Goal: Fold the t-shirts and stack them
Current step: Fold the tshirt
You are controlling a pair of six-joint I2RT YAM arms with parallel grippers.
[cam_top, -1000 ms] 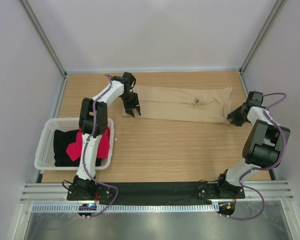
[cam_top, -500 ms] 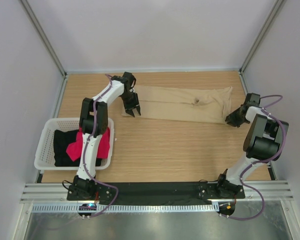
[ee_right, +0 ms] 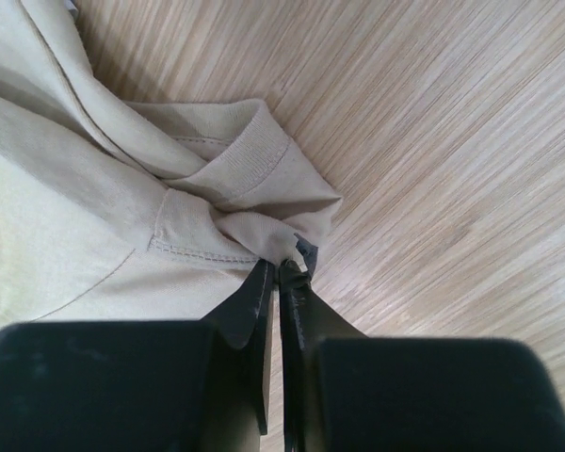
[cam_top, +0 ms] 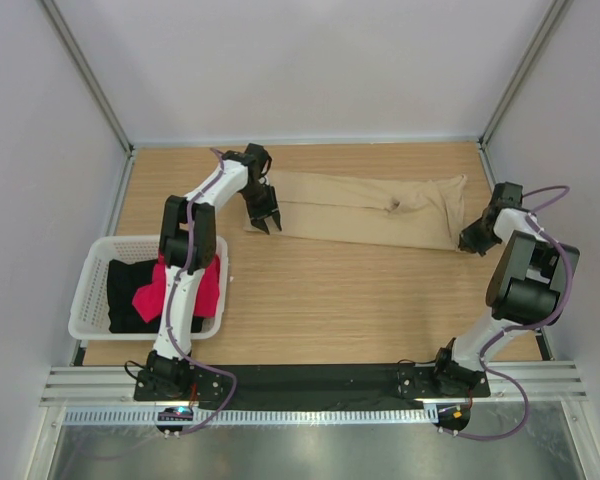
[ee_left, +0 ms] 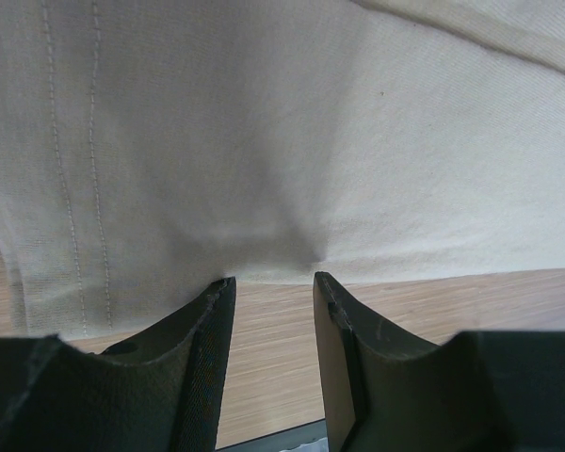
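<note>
The tan t-shirt (cam_top: 360, 212) lies as a long folded strip across the far half of the table. My left gripper (cam_top: 264, 224) is at its left end, open. In the left wrist view its fingertips (ee_left: 228, 284) touch the puckered near edge of the tan cloth (ee_left: 264, 141), with bare wood showing between them. My right gripper (cam_top: 467, 244) is at the strip's right end. The right wrist view shows that gripper (ee_right: 284, 266) shut on a bunched corner of the tan shirt (ee_right: 94, 188), beside the ribbed collar. A red-pink t-shirt (cam_top: 145, 296) and a black t-shirt (cam_top: 125, 282) lie in the basket.
The white slotted basket (cam_top: 85, 300) stands at the table's left near side, next to the left arm. Grey walls and metal frame posts close in the table on three sides. Bare wood (cam_top: 360, 300) stretches between the tan strip and the arm bases.
My right gripper has closed onto the tan shirt's right corner and shifted slightly. The left gripper and the strip's left end have not moved.
</note>
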